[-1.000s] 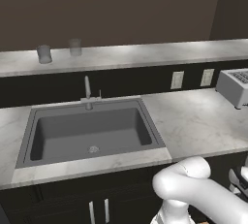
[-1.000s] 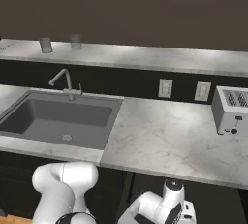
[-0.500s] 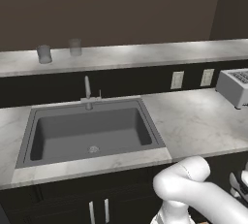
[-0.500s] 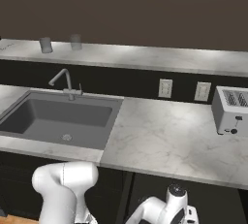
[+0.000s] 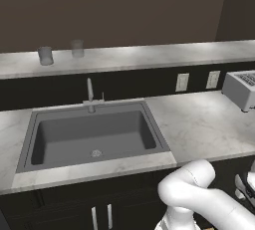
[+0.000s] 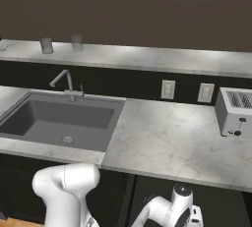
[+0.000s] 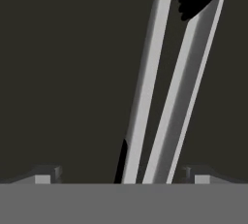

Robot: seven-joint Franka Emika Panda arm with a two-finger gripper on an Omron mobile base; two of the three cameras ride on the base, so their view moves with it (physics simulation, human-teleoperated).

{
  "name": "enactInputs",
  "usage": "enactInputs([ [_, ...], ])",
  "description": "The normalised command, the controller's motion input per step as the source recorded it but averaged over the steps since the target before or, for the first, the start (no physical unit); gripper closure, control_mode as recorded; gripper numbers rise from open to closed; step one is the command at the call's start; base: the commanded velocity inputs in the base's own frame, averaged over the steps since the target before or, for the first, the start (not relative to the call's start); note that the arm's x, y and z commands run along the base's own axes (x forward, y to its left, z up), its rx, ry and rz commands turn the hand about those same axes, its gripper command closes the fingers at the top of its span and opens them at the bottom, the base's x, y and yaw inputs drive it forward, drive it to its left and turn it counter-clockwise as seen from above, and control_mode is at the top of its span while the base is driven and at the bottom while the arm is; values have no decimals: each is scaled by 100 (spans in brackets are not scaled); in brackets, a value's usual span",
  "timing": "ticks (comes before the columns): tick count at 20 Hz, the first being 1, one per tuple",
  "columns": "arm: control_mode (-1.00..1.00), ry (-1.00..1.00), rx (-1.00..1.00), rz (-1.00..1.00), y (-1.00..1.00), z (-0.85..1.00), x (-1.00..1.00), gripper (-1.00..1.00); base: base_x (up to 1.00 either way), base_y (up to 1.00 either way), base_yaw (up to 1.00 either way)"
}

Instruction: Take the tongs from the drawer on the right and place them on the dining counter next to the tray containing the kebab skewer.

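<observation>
Dark drawer floor (image 7: pixel 63 72) lies behind the tongs (image 7: pixel 167 87) in my hand view; my jaws have stayed wide apart astride them, so gripping comes next.

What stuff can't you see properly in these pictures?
- Tongs, hand view: both ends run off the top and bottom edges, and a black shape covers the top of one arm.
- Gripper, hand view: just the fingertips rise over the bottom band, wide apart; whether they touch the tongs can't be told.
- Toaster, left base view: cut off by the right edge.
- Two grey cups: too small to see inside.
</observation>
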Motion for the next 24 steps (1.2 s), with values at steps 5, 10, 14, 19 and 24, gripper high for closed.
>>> enactInputs([
  [5,-100,0,-3,0,-8,-37,-45,100,0,0,0],
  [10,-100,0,-3,0,-2,-38,-44,100,0,0,0],
  [14,-100,0,0,0,-12,-11,-24,100,0,0,0],
  [19,-100,2,0,0,-30,30,-22,100,0,0,0],
  [24,-100,3,0,0,-8,49,-31,100,0,0,0],
])
